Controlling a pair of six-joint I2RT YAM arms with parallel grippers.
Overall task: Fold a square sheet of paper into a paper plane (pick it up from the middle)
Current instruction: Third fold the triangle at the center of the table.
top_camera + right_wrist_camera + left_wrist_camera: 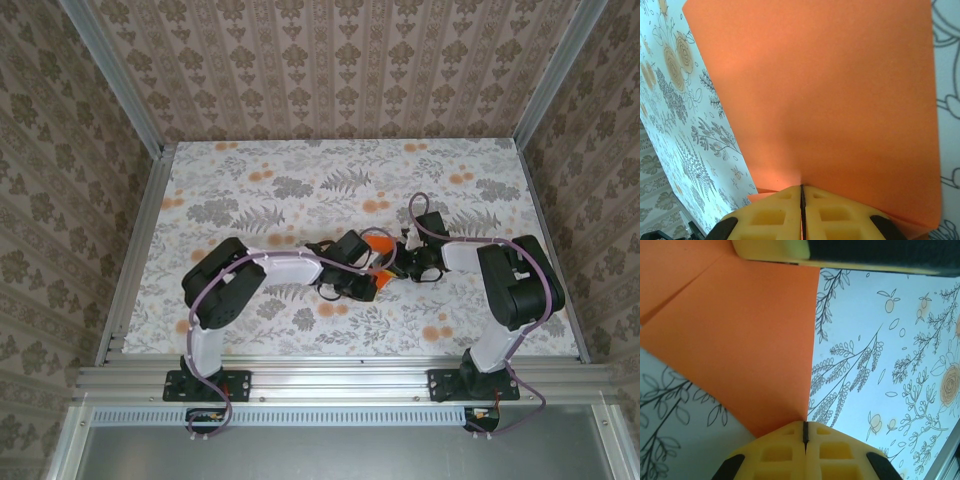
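Near the middle of the floral-printed bench (300, 170), the left pincer (804, 432) pinches the thin bright orange creased sheet of paper (378, 243), and the right pincer is slightly open over it.

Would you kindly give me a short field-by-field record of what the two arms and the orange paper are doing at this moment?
Surface: floral-printed white table cover
Object: thin bright orange paper sheet, one fold line visible in the left wrist view
Left gripper: shut on a pointed corner of the sheet
Right gripper: slightly open over the sheet
Arm layout: both arms reach inward, grippers meeting at mid-table
Plane shape: not yet a narrow dart
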